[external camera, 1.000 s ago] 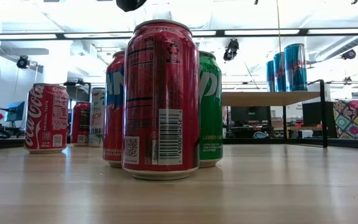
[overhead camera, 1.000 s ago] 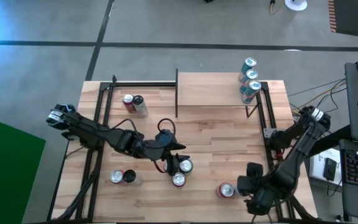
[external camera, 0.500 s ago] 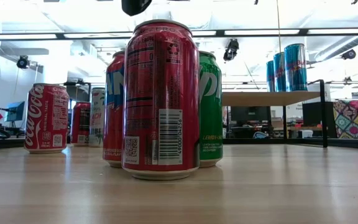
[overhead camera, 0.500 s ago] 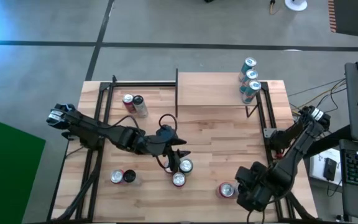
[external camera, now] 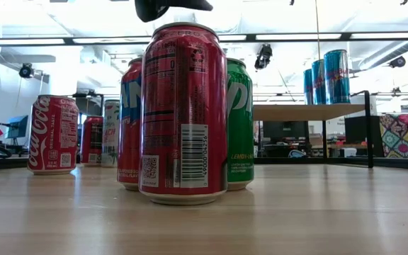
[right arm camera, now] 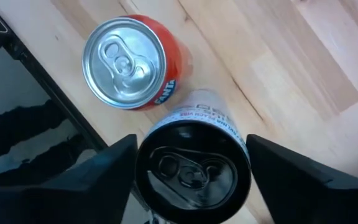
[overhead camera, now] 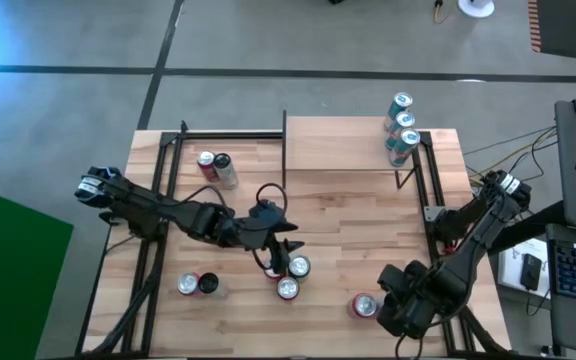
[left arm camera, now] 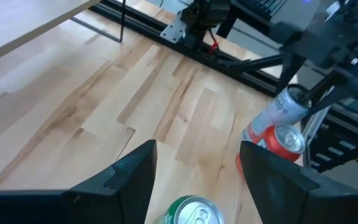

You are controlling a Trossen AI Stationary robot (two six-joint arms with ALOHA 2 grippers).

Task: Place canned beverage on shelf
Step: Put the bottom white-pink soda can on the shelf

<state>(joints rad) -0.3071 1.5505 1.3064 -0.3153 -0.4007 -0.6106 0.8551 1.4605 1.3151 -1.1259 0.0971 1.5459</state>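
Note:
My left gripper is open and hovers above a cluster of three cans near the table's middle: a green can, a red one and a blue-and-red one. My right gripper is open at the near right. Its fingers stand on either side of a white can with a black top, which stands upright beside an orange can. The shelf stands at the far right and bears three teal cans. My right gripper's fingers point down from above and stand close on either side of the white can's upper wall. The can stands on the table. I cannot tell whether the fingers touch it.
Two cans stand at the far left and two more at the near left. Black frame rails run along the table's left and right sides. Bare tabletop lies between the can cluster and the shelf.
My right gripper has turned in place, over the white can beside the orange can. My left gripper has barely moved over the can cluster. The cans have stayed where they were.

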